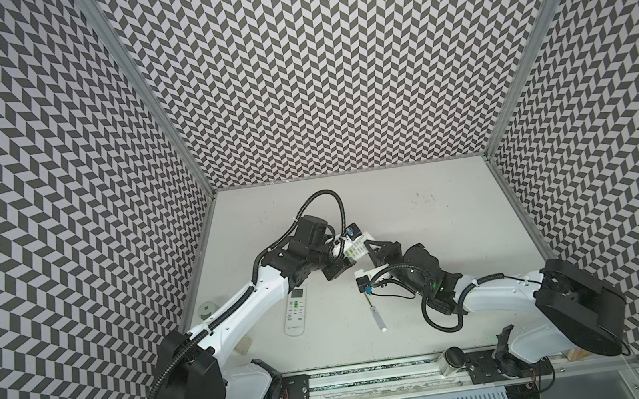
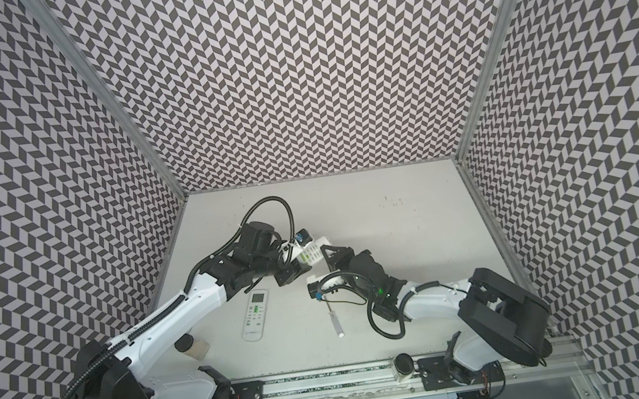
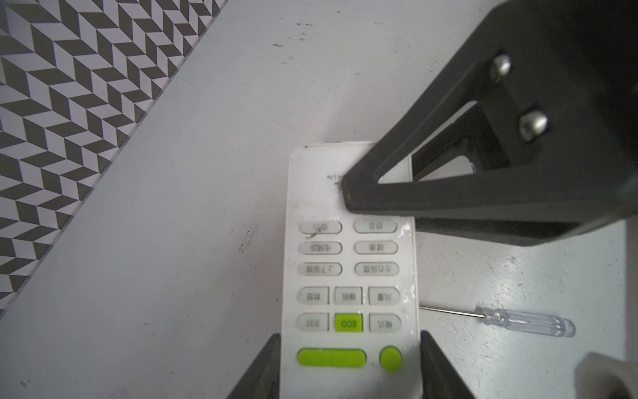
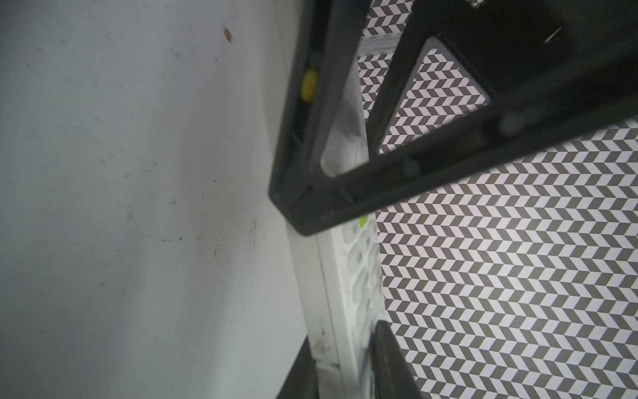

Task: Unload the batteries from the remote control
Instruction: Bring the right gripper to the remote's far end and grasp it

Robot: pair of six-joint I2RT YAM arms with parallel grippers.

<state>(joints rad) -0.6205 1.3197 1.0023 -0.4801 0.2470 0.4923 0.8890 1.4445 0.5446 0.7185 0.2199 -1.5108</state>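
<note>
**A two-sided hold in mid-air**

A second remote (image 1: 295, 310) lies flat on the table (image 1: 416, 213), clear of the work. The left gripper (image 3: 349, 336) clamps the remote control (image 3: 348, 269) by its long edges, buttons up, likely to steady it. The right gripper (image 4: 341, 335) pinches its far end, face to back (probably to get at its back). No batteries show; presumably they sit inside. A screwdriver (image 1: 377, 319) lies on the table nearby, untouched.
</note>
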